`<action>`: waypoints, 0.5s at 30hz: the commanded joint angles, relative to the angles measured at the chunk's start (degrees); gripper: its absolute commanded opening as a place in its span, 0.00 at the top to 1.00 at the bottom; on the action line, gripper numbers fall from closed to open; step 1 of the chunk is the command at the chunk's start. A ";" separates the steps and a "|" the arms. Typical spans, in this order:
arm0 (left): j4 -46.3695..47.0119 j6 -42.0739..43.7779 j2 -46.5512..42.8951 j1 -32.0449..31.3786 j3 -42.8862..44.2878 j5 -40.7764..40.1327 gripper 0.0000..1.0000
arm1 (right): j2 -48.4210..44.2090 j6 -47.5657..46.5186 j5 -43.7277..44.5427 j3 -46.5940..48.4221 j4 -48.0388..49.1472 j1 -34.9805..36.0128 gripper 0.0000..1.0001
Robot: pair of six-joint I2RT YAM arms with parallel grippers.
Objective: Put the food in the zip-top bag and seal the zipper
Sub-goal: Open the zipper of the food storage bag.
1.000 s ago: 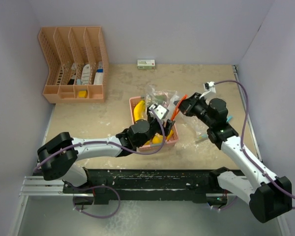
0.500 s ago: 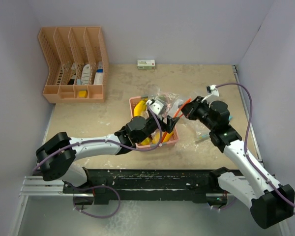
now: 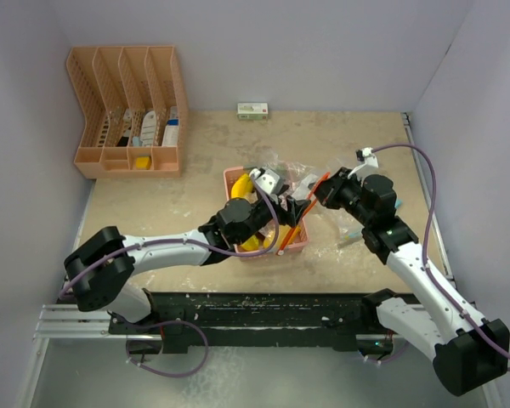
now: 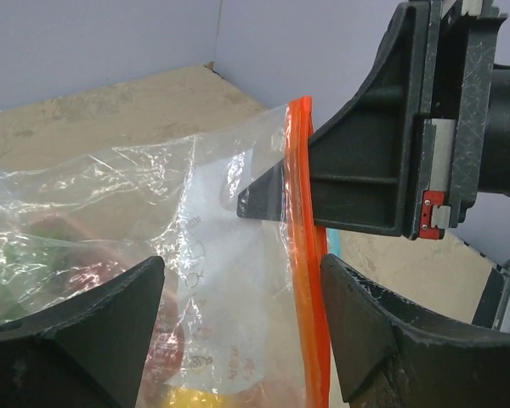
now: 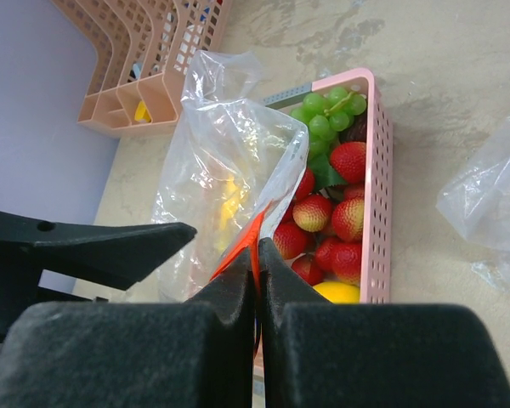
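The right gripper pinches the orange zipper strip of the crinkly clear zip-top bag, the left gripper gapes empty, and red-yellow food blurs through the film, perhaps inside.

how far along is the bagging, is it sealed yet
Nothing looks finished. The right gripper is shut on the orange zipper strip of the bag, holding it over the pink basket; left gripper is open beside it. The basket holds strawberries and grapes. Loading and sealing remain.
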 commanded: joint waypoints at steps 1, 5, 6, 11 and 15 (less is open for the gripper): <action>3.60 -2.06 1.80 0.37 2.85 1.85 0.24 | -0.62 -0.87 0.96 0.92 0.38 0.01 1.00; 3.36 -1.92 2.93 0.28 3.76 2.61 0.28 | -0.72 -0.78 0.93 1.24 0.22 0.01 1.00; 3.15 -1.81 3.26 0.25 3.88 2.58 0.29 | -0.81 -0.73 0.92 1.40 0.01 0.01 1.00; 1.64 -0.71 4.09 0.02 4.85 1.47 0.41 | -1.16 -1.27 1.17 2.32 -1.39 0.01 1.00; -0.49 2.14 4.22 -0.81 5.99 -1.72 0.60 | -1.54 -1.50 1.41 2.65 -2.27 0.01 1.00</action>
